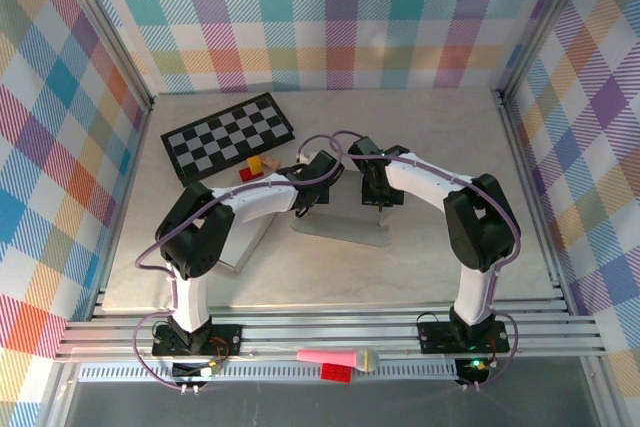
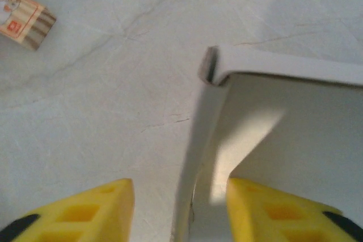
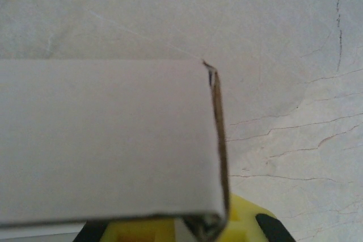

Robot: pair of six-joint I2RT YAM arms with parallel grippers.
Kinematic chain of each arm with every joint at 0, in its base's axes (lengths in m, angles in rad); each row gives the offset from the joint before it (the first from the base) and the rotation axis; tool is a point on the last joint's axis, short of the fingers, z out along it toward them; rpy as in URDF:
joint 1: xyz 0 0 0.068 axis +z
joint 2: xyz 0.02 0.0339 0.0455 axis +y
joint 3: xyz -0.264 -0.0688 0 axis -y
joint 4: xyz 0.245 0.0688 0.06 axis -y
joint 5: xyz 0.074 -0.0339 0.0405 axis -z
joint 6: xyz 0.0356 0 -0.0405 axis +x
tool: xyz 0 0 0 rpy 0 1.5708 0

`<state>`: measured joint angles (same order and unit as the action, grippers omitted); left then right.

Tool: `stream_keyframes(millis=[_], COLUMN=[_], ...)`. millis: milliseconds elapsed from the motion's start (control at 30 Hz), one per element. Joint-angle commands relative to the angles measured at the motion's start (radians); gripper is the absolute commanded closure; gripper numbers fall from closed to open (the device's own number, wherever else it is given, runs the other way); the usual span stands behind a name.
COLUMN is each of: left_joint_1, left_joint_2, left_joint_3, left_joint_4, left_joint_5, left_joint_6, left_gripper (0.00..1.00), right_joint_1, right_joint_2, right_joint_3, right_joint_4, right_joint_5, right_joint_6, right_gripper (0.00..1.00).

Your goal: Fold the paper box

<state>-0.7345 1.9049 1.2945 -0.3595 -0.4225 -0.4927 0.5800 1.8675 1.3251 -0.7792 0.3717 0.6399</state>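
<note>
risk: the left hand (image 2: pixel 178 184) stands wide, its yellow fingers (image 2: pixel 108 211) straddling an upright wall of the paper box (image 2: pixel 295 134) with a gap on each side. if you close off-centre, the thin card may buckle or crease away from its fold line. the right hand (image 1: pixel 378 192) sits at a box corner, where the panel hides its grip, so you cannot tell whether it holds. if it does not, the box may slide on the table (image 1: pixel 440 127). the box is grey, partly raised, at the middle of the top view between both hands.
</note>
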Motion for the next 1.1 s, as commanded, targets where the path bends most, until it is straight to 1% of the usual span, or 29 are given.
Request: stream_keyframes(millis=[0, 67, 200, 300, 400, 533, 600, 733, 833, 900, 967, 1067], left_joint_1=[0.009, 0.009, 0.009, 0.009, 0.014, 0.055, 0.087, 0.135, 0.146, 0.144, 0.133, 0.091], left_joint_2=[-0.088, -0.117, -0.189, -0.231, -0.278, -0.35, -0.378, -0.415, -0.431, -0.434, -0.437, -0.425], left_joint_3=[-0.018, -0.025, -0.056, -0.057, -0.054, -0.043, -0.032, -0.032, -0.056, -0.095, -0.151, -0.21], left_joint_4=[0.034, 0.049, 0.073, 0.062, 0.035, -0.025, -0.074, -0.149, -0.193, -0.193, -0.154, -0.105], left_joint_5=[0.057, 0.107, 0.17, 0.181, 0.159, 0.151, 0.169, 0.243, 0.306, 0.376, 0.432, 0.47], left_joint_6=[0.008, 0.011, -0.013, -0.028, -0.046, -0.082, -0.106, -0.135, -0.167, -0.2, -0.241, -0.288], left_gripper=[0.47, 0.44, 0.43, 0.43, 0.43, 0.44, 0.46, 0.48, 0.5, 0.53, 0.56, 0.58], right_joint_1=[-0.009, -0.01, -0.01, -0.011, -0.011, -0.023, -0.045, -0.101, -0.135, -0.15, -0.166, -0.183], right_joint_2=[0.052, 0.06, 0.092, 0.119, 0.151, 0.197, 0.208, 0.234, 0.26, 0.27, 0.262, 0.251], right_joint_3=[-0.012, -0.002, 0.031, 0.062, 0.098, 0.145, 0.159, 0.195, 0.237, 0.255, 0.237, 0.199], right_joint_4=[-0.07, -0.084, -0.135, -0.177, -0.233, -0.324, -0.376, -0.454, -0.525, -0.572, -0.57, -0.544], right_joint_5=[0.002, 0.018, 0.05, 0.061, 0.087, 0.111, 0.102, 0.023, -0.033, -0.071, -0.122, -0.216], right_joint_6=[0.008, 0.011, 0.039, 0.065, 0.105, 0.186, 0.258, 0.367, 0.446, 0.519, 0.586, 0.679], right_gripper=[1.0, 1.0, 1.0, 1.0, 1.0, 1.0, 1.0, 1.0, 1.0, 1.0, 1.0, 1.0])
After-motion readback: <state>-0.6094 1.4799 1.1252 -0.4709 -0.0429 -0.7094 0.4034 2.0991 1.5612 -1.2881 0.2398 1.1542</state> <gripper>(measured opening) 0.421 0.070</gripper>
